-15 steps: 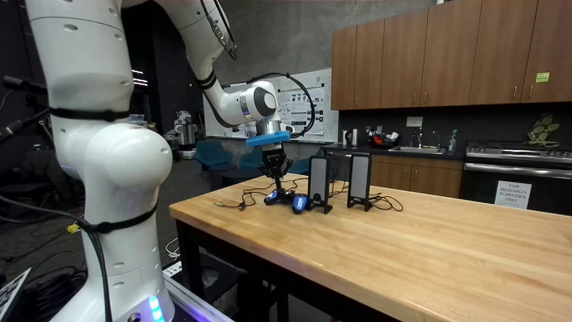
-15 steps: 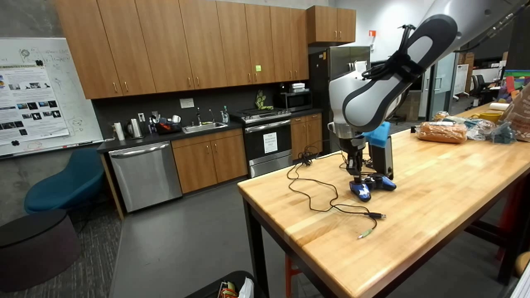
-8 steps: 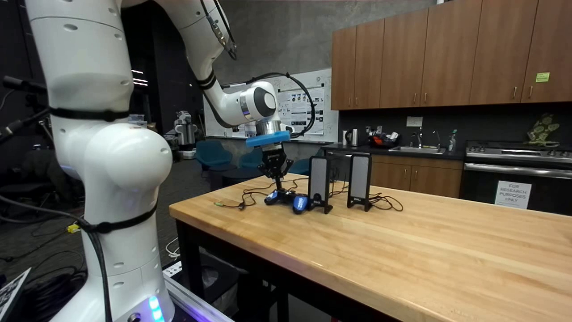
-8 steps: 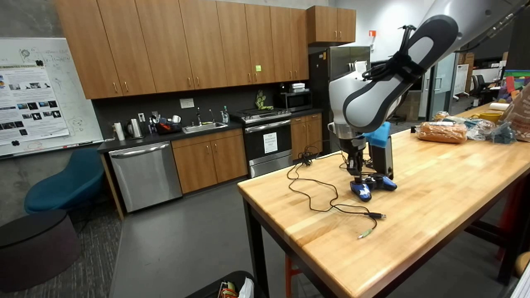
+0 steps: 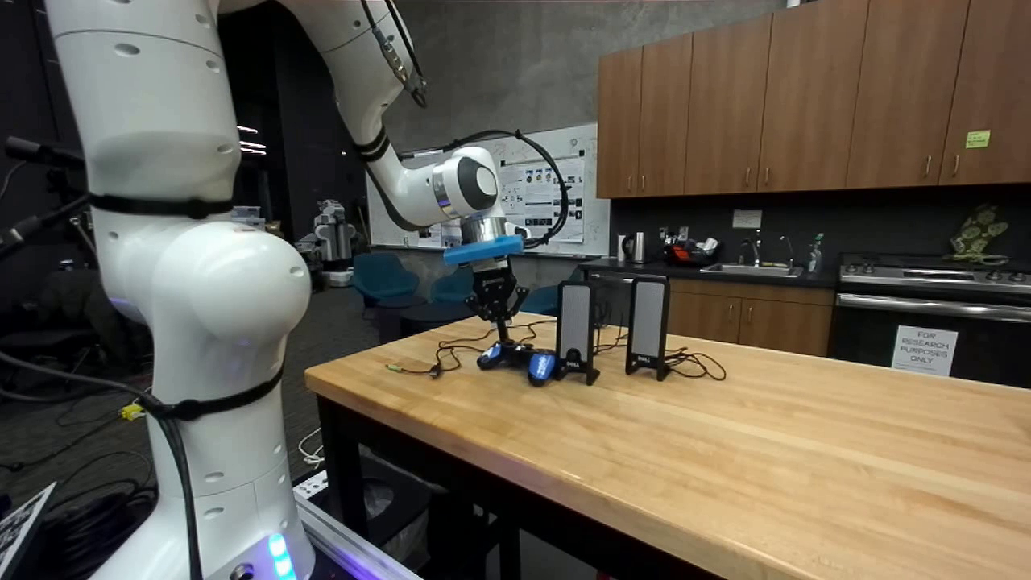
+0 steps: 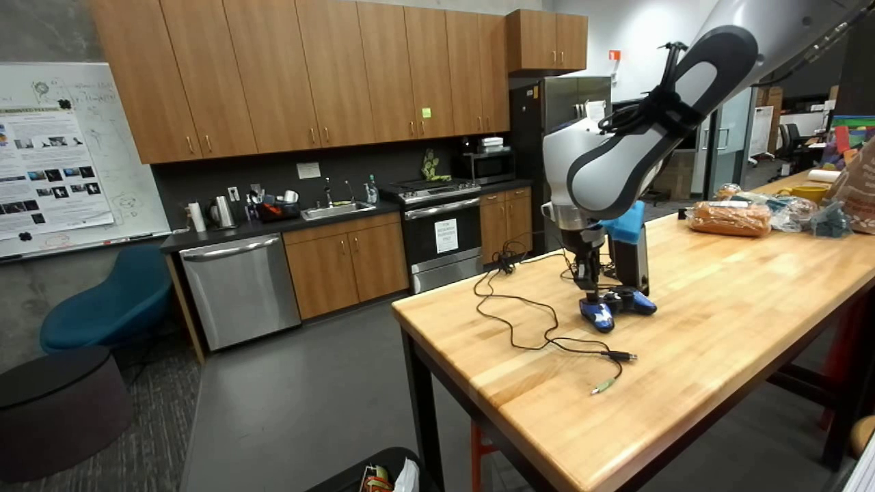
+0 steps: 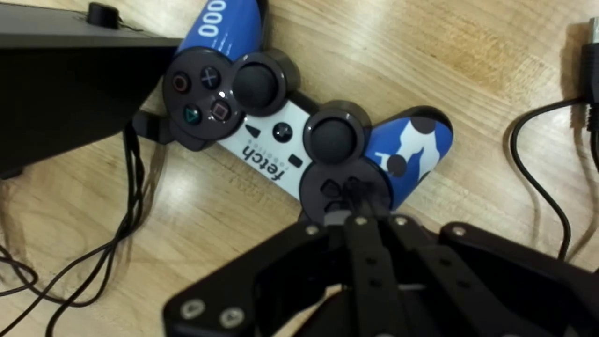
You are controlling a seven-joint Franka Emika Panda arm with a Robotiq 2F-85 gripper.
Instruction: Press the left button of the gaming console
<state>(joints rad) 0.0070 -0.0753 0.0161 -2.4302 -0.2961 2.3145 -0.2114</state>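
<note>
A game controller with blue grips and a white middle panel [image 7: 269, 143] lies flat on the table; it shows in both exterior views too [image 5: 542, 367] [image 6: 599, 316]. In the wrist view, its directional pad [image 7: 331, 188] lies under my gripper [image 7: 359, 194]. The gripper is shut, its fingers together and holding nothing, and points straight down. It also shows in both exterior views [image 5: 503, 332] [image 6: 592, 295]. Its blurred tips reach the directional pad and hide part of it. I cannot tell which directional button they touch or whether it is pressed down.
A black speaker [image 5: 575, 326] stands against the controller's far end, also in the wrist view [image 7: 70, 103]. A second speaker [image 5: 648, 322] stands beside it. Loose cables and a plug [image 6: 621, 356] lie near the table [image 6: 547, 437] corner. Bagged bread [image 6: 731, 219] lies farther along.
The controller and the gripper tips have shifted very slightly to the right in both exterior views, and the near speaker has moved a touch with them. The gripper stays shut.
</note>
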